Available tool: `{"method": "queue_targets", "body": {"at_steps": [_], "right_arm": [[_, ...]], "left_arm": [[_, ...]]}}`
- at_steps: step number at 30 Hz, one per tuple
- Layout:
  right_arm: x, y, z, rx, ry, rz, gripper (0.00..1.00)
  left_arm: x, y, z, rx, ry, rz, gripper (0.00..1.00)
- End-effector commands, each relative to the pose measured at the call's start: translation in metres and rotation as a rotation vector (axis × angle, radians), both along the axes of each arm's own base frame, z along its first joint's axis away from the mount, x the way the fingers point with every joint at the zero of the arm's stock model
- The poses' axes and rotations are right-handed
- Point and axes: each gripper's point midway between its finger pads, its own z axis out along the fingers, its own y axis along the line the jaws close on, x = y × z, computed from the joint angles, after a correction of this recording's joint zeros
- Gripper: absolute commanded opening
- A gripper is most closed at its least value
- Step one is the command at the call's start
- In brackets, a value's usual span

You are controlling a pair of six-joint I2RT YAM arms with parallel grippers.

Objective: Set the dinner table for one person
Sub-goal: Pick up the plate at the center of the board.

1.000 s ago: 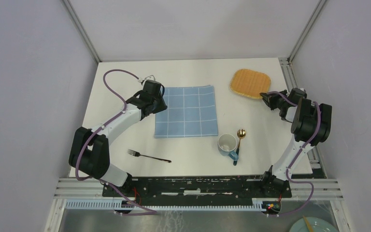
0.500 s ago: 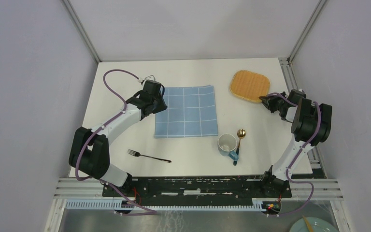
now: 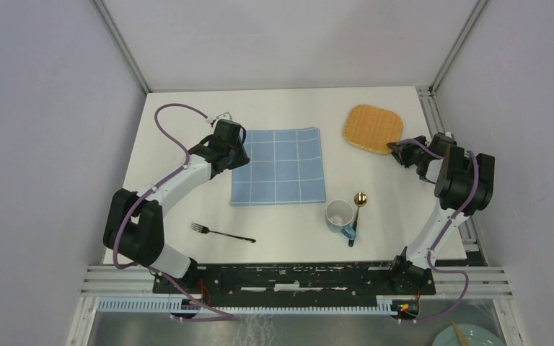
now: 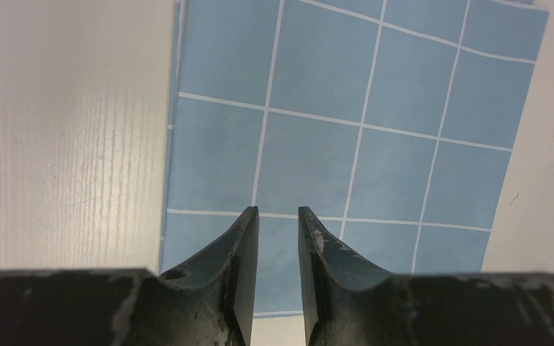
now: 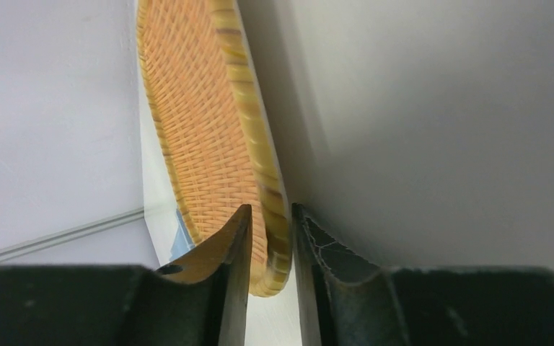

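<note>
At the far right of the dinner table (image 3: pixel 281 108) lies a woven tray (image 3: pixel 371 127) with nothing on it. The right gripper (image 5: pixel 272 210) straddles its near rim; I cannot tell whether the jaws pinch it. The left gripper (image 4: pixel 278 210) hovers slightly parted, holding nothing, over the blue checked cloth (image 3: pixel 281 166). Nearer, a mug (image 3: pixel 340 215) shows only its white inside, with a gold spoon (image 3: pixel 359 200) just beside it and a fork (image 3: pixel 222 233) well apart to the left.
</note>
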Motion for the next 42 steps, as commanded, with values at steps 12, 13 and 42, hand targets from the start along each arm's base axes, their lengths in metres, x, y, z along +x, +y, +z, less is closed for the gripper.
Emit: {"method": "queue_targets", "body": {"at_steps": [12, 13, 42], "right_arm": [[0.009, 0.0, -0.028, 0.001, 0.066, -0.034, 0.4], [0.01, 0.001, -0.028, 0.002, 0.069, -0.031, 0.4], [0.032, 0.024, -0.007, 0.015, 0.021, 0.037, 0.0]], "left_arm": [[0.017, -0.003, 0.017, 0.012, -0.066, -0.004, 0.34], [0.017, -0.003, 0.016, 0.013, -0.064, -0.004, 0.33], [0.019, -0.002, 0.014, 0.023, -0.06, 0.003, 0.33]]}}
